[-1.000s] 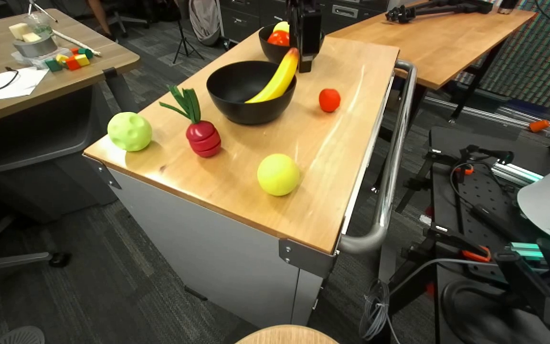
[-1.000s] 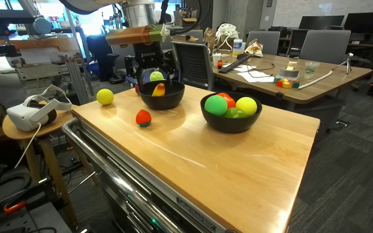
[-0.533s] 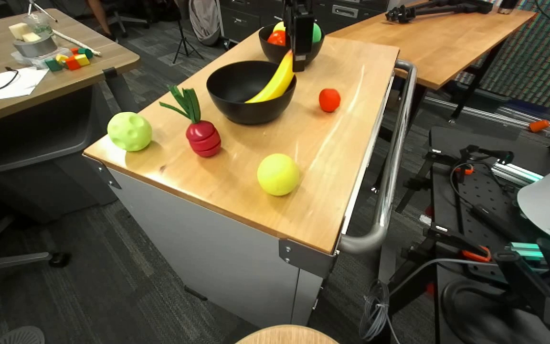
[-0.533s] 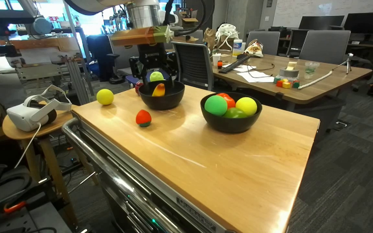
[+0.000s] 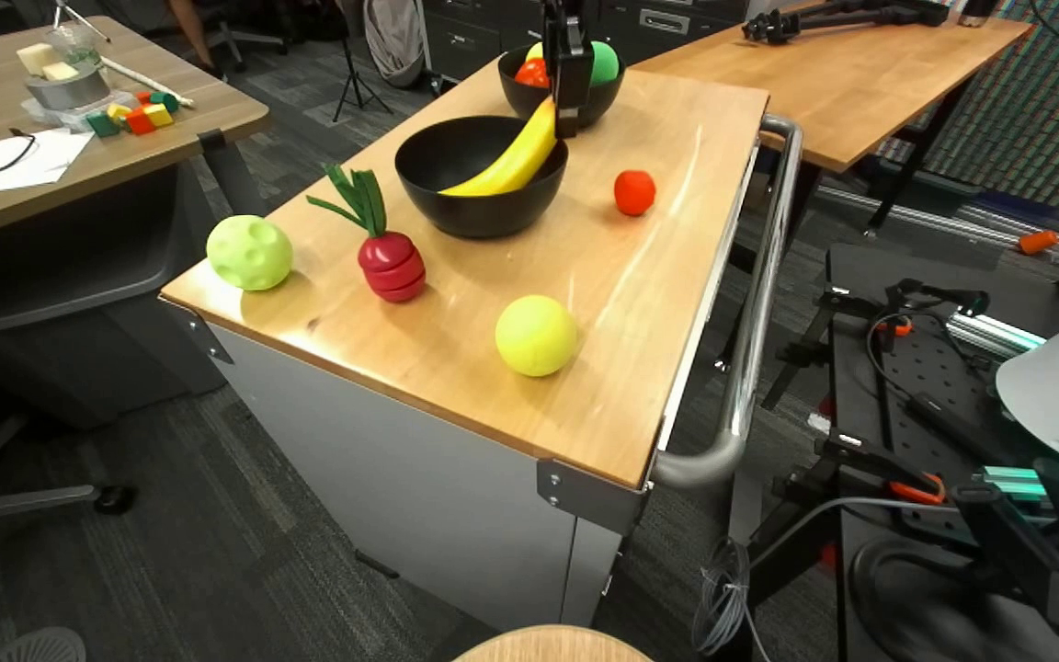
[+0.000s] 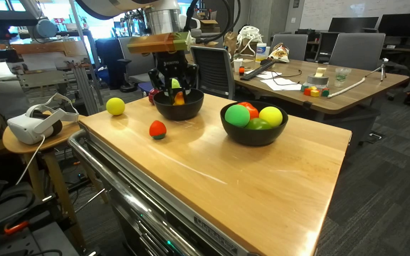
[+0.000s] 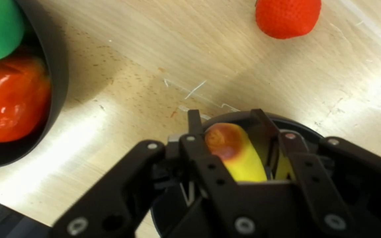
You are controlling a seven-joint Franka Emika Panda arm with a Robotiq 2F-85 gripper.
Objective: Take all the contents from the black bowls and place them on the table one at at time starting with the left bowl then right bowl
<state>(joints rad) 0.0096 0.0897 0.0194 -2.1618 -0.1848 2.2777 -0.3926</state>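
Currently the hand [image 7: 226, 117] stands spread around the banana [image 7: 243, 160], lower centre of the wrist view, a gap on one side; the banana tilts in a black bowl [image 5: 483, 216], upper middle of an exterior view.

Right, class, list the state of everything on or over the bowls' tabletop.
Emptier bowl: upright, banana inside
Banana: tilted
Fuller bowl: upright, well filled
End effector: fingers astride banana, grip unclear
Red fruit: on tabletop, green end down
Leafy root: on tabletop
Dimpled ball: on tabletop
Yellow ball: on tabletop
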